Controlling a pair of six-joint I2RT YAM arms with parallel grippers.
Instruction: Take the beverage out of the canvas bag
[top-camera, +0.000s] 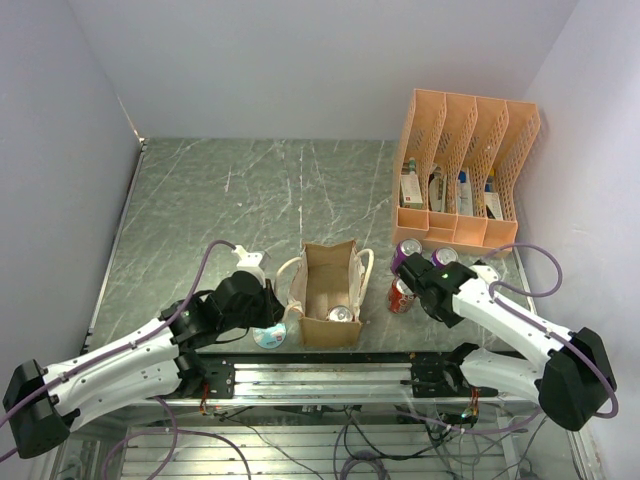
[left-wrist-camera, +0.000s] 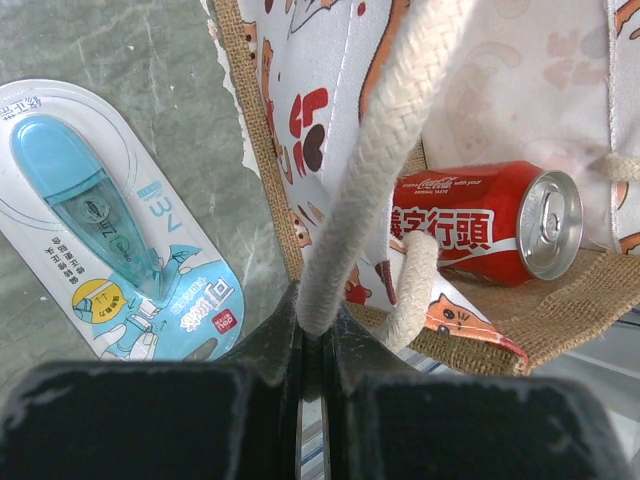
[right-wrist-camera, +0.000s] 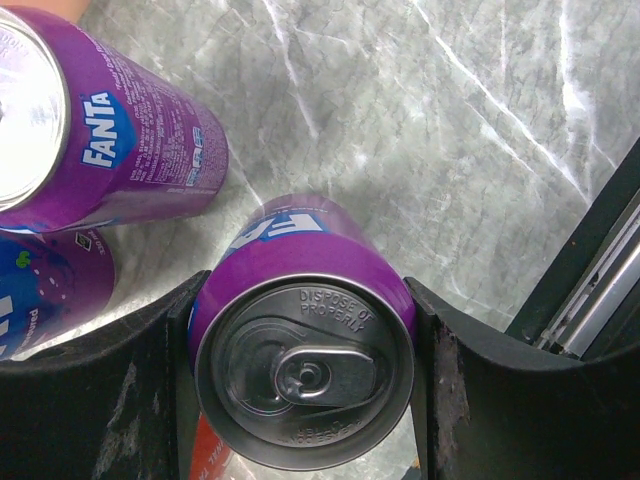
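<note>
The tan canvas bag (top-camera: 330, 290) stands open near the table's front edge. A red cola can (left-wrist-camera: 490, 222) stands upright on the bag's floor, and its silver top (top-camera: 340, 314) shows from above. My left gripper (left-wrist-camera: 318, 325) is shut on the bag's cream rope handle (left-wrist-camera: 385, 130), at the bag's left side (top-camera: 272, 303). My right gripper (right-wrist-camera: 305, 330) is to the right of the bag (top-camera: 420, 278), shut on an upright purple Fanta can (right-wrist-camera: 300, 300), with both fingers pressed against its sides. In the top view the gripper hides most of that can.
Two more purple cans (right-wrist-camera: 110, 130) (right-wrist-camera: 45, 290) and a red can (top-camera: 400, 295) stand close around the right gripper. A blue correction-tape pack (left-wrist-camera: 110, 235) lies left of the bag. An orange file organizer (top-camera: 462, 165) stands at the back right.
</note>
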